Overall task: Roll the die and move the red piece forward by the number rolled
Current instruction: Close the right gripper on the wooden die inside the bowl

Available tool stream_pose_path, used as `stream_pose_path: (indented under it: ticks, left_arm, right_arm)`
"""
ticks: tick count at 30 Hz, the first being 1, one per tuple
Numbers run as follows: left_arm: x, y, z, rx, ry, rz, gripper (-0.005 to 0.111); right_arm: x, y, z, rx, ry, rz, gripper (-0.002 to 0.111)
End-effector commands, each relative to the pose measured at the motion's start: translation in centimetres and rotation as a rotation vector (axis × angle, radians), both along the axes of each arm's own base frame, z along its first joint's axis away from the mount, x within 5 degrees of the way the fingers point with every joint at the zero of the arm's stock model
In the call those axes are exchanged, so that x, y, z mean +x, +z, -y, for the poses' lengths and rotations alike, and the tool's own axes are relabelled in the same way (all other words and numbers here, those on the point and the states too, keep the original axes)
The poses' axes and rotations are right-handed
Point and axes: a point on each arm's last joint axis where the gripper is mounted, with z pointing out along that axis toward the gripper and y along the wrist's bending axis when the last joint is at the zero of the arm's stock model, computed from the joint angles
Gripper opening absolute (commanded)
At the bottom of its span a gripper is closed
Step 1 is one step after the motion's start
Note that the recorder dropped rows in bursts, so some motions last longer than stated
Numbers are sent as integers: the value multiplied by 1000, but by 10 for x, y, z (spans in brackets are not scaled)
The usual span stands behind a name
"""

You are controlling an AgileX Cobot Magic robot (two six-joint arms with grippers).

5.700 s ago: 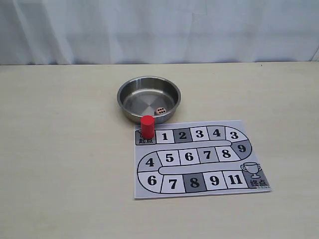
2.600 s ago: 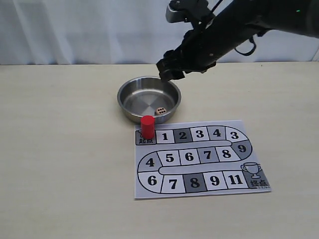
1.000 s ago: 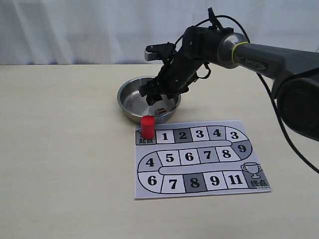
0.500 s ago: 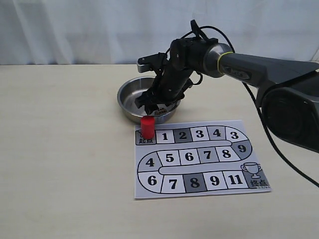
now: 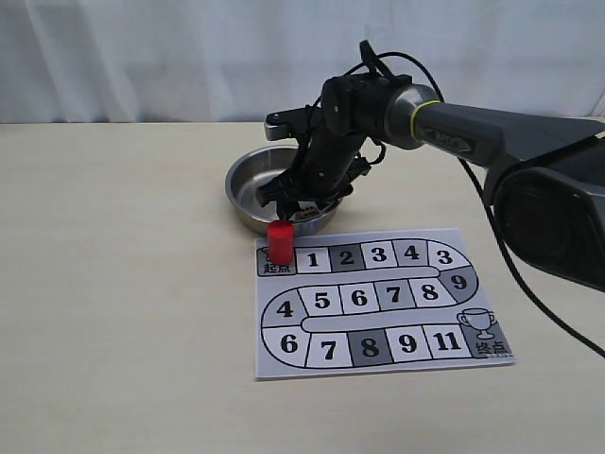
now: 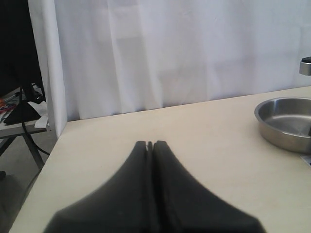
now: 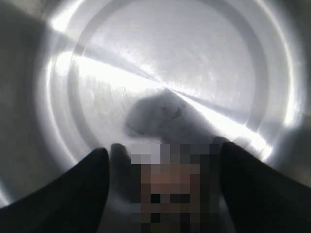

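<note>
While they gape wide, fingers (image 7: 63, 194) flank the die (image 7: 170, 187).

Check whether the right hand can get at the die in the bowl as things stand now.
Probably yes. The right hand sits inside the bowl, and the wrist view shows its open fingers on either side of the die, with nothing between them and it.

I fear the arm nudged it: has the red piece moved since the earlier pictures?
No. The red piece still stands on the start square of the board, just in front of the steel bowl.
</note>
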Motion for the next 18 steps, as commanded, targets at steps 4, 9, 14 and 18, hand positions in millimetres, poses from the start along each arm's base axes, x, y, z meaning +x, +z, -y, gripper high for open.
stream_pose_path:
  ticks: [4, 9, 14, 18]
  left_arm:
    - [0, 1, 0, 5, -6, 13, 0]
    - [0, 1, 0, 5, -6, 13, 0]
    - [0, 1, 0, 5, -6, 13, 0]
    - [0, 1, 0, 5, -6, 13, 0]
  right_arm:
    - [2, 2, 2, -2, -4, 10, 41]
    - [5, 4, 0, 17, -8, 52, 20]
    - [10, 13, -2, 35, -8, 90, 4]
    - [14, 27, -4, 54, -9, 124, 4]
